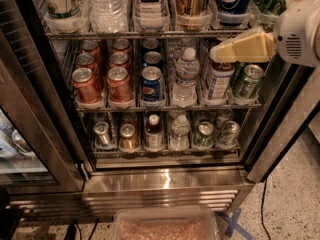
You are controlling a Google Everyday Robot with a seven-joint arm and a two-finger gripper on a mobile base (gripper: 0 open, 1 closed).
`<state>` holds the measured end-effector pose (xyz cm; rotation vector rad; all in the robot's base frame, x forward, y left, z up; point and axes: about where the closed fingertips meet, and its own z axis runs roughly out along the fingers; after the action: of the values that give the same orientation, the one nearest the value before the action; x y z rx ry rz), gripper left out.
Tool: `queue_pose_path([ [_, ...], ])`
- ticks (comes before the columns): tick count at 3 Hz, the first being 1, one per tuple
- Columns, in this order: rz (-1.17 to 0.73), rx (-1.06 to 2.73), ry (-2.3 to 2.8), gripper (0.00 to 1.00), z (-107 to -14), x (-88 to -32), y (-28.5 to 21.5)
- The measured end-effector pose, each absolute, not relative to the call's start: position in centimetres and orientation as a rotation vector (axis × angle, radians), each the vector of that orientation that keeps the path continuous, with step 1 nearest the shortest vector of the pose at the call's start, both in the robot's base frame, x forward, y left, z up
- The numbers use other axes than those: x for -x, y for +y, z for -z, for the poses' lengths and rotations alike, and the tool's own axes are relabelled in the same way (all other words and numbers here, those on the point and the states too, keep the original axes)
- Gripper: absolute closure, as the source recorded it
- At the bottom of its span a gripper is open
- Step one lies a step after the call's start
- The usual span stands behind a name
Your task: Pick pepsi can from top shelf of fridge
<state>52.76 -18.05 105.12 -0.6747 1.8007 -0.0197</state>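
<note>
The tall dark-blue pepsi can (234, 1) stands in a clear cup holder on the top shelf (125, 34) of the open fridge (165, 181), second slot from the right, with its top cut off by the frame. My cream-coloured gripper (216, 53) reaches in from the right on a white wrist. It points left, just below the top shelf's edge, below and slightly right of the can and in front of the middle rack's right columns. It holds nothing that I can see.
Tall bottles and cans fill the rest of the top shelf. The middle rack holds red cans (86, 82), short blue Pepsi cans (151, 82), a water bottle (186, 76) and green cans (248, 80). The glass door (30, 134) hangs open left. A plastic bin (165, 226) sits on the floor.
</note>
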Motion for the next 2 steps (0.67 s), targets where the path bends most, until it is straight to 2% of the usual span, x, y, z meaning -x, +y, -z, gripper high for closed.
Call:
queue_pose_path([
  [1, 0.030, 0.603, 1.773, 0.00, -105.4, -53.2, -18.2],
  [2, 0.061, 0.463, 1.710, 0.18, -105.7, -54.3, -19.3],
])
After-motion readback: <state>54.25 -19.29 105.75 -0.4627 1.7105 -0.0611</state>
